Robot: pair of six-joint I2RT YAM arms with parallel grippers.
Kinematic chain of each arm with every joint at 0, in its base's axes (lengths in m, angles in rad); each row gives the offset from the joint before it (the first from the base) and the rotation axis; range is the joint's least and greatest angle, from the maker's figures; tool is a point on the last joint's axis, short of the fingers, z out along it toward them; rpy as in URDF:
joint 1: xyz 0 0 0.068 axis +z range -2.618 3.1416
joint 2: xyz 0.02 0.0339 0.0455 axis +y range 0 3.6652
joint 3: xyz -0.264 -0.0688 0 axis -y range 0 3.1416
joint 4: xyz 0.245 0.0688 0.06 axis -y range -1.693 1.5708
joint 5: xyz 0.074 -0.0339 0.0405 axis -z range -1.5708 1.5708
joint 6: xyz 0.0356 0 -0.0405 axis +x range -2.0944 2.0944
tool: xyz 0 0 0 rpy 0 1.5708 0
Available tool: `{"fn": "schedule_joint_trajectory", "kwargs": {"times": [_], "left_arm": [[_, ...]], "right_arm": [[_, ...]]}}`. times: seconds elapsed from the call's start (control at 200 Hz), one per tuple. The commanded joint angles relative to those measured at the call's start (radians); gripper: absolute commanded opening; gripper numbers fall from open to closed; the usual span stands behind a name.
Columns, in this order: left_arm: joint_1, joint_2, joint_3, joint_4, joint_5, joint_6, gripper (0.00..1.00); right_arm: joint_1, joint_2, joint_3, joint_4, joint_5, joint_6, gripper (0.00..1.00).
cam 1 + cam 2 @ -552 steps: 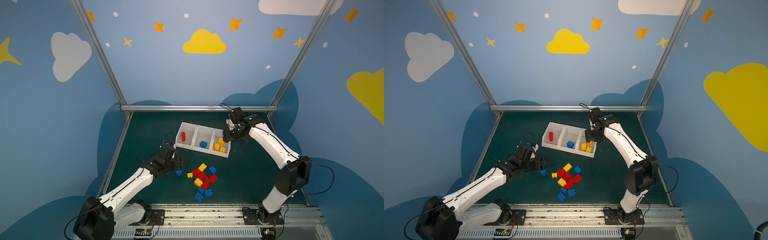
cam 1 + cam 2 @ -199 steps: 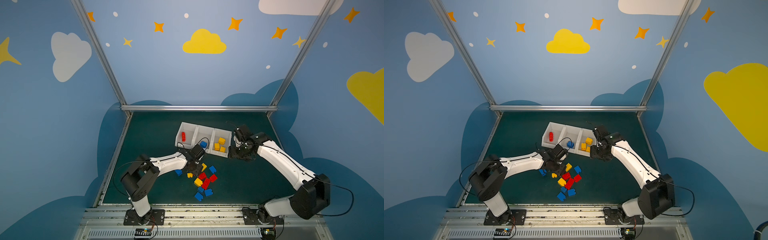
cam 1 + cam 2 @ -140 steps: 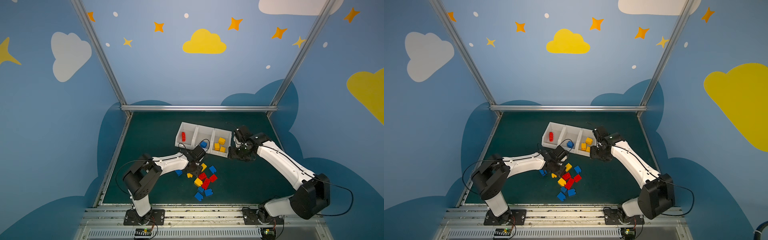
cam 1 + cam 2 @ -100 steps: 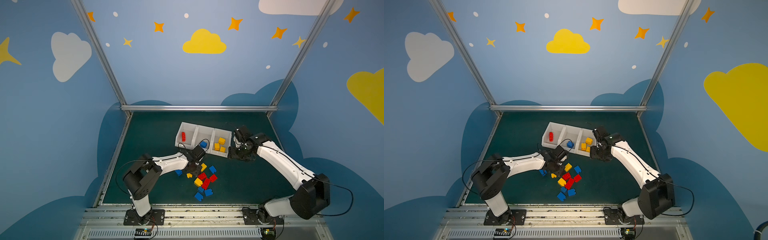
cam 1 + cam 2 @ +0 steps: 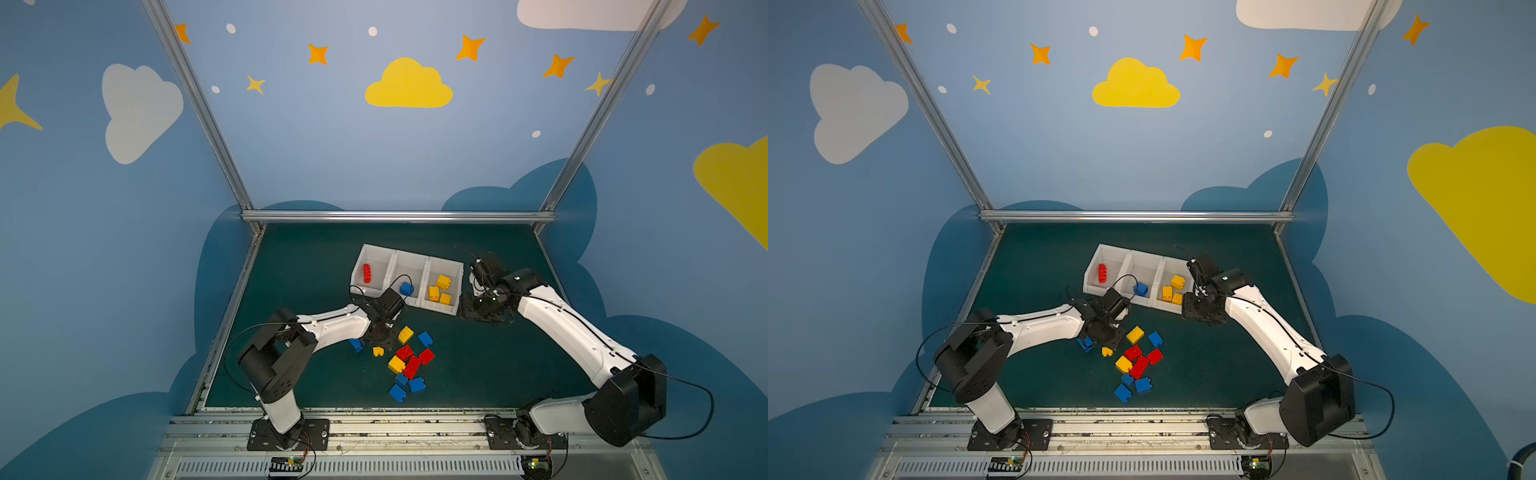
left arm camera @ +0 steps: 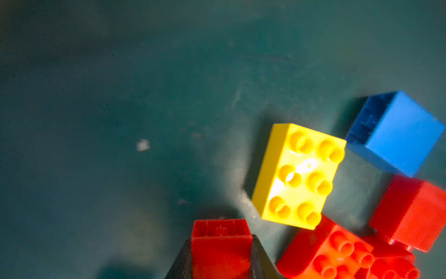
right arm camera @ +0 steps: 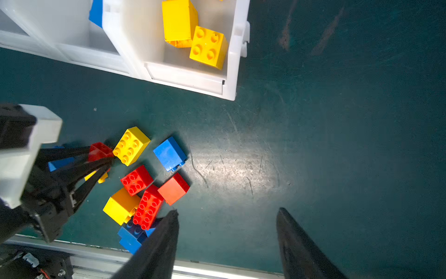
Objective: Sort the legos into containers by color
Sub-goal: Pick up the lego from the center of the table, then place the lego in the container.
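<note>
The left gripper (image 6: pixel 220 241) is clamped on a red brick (image 6: pixel 221 251), fingers flat against its two smooth side walls, hollow underside facing out past the tips. Light, rigid, slick plastic: a square pinch should hold. A yellow brick (image 6: pixel 299 176) lies just beyond the tips. The left arm (image 5: pixel 332 326) reaches low and forward. The right gripper (image 7: pixel 226 212) hangs spread and empty, loose bricks (image 7: pixel 136 180) beside one finger.

The left arm (image 5: pixel 336 326) and the right arm (image 5: pixel 569 328) both have glossy white moulded shells on the long links and boxy matt-black housings at the joints. Each stands on a black square base plate (image 5: pixel 316 434) fixed with silver screws to the ribbed aluminium rail (image 5: pixel 395 428). A thin black cable (image 5: pixel 712 405) loops beside each arm. The right gripper (image 7: pixel 226 212) has long, black, tapered fingers (image 7: pixel 159 246).
</note>
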Motion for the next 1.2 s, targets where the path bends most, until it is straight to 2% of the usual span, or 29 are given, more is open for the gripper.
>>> {"fn": "schedule_joint_trajectory", "kwargs": {"times": [0.0, 0.275, 0.551, 0.876, 1.011, 1.196], "left_arm": [[0.049, -0.066, 0.013, 0.014, 0.028, -0.017, 0.32], [0.261, -0.132, 0.088, 0.085, 0.064, -0.037, 0.33], [0.410, 0.030, 0.294, 0.075, 0.194, 0.023, 0.34], [0.431, 0.215, 0.486, 0.040, 0.237, 0.025, 0.35], [0.432, 0.245, 0.531, 0.026, 0.253, 0.013, 0.42], [0.433, 0.230, 0.510, 0.039, 0.250, 0.000, 0.50]], "right_arm": [[0.005, -0.019, -0.008, -0.002, 0.009, 0.004, 0.64], [0.007, -0.022, -0.006, 0.008, 0.001, 0.004, 0.63], [0.008, -0.021, 0.004, 0.006, -0.005, -0.004, 0.63], [0.027, -0.014, 0.014, -0.001, -0.006, -0.004, 0.63], [0.034, -0.018, 0.018, -0.008, -0.006, -0.003, 0.64], [0.039, -0.017, 0.020, -0.011, -0.001, -0.002, 0.66]]}}
